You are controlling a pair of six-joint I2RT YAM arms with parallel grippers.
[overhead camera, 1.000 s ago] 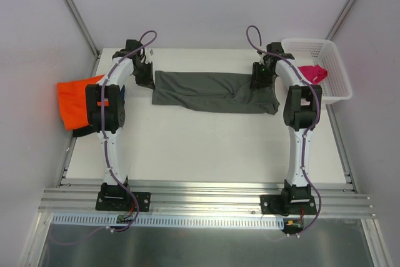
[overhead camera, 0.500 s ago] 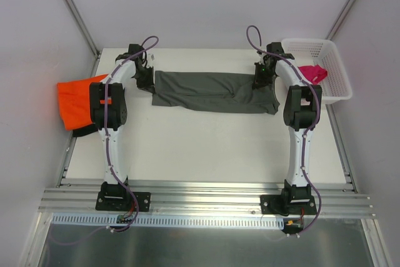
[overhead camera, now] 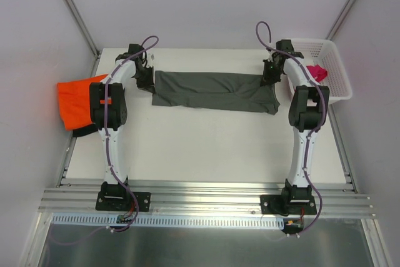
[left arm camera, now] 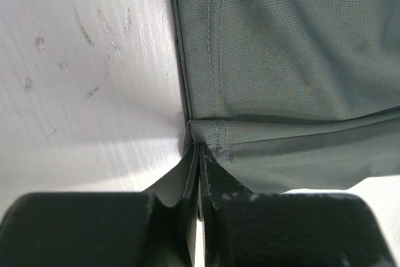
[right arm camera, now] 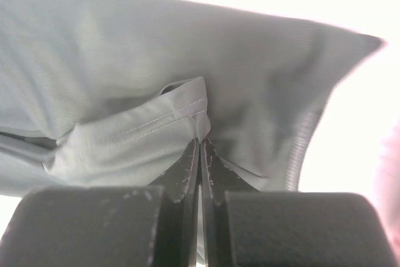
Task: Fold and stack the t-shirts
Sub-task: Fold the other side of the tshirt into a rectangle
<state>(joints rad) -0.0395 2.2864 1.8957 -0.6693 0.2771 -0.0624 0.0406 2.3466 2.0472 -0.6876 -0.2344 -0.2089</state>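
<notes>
Off the left edge of the table (overhead camera: 206, 148), well apart from the work, bright orange t-shirt (overhead camera: 75, 101) draped and rumpled, with a dark cloth (overhead camera: 83, 132) showing under its near side, too hidden to name. Crossing over the orange shirt's inner edge in the top view, left arm (overhead camera: 107, 107), covering part of it. At the far right corner, white lattice basket (overhead camera: 342, 76), holding a bunched magenta-pink t-shirt (overhead camera: 315, 72); right arm (overhead camera: 306, 107) reaching past the basket's left wall and hiding some of it. Between the two arms, across the far part of the table, dark grey t-shirt (overhead camera: 212, 92) folded into a long band, flat on the left, creased and slightly raised on the right. Left gripper (left arm camera: 199, 154) pinched closed on the hemmed left corner of the grey cloth, low against the tabletop. Right gripper (right arm camera: 200, 145) likewise clamped on a stitched fold at the right end, cloth lifted and hanging from the fingers. Pink blur at the right edge of the right wrist view, too soft to tell more.
</notes>
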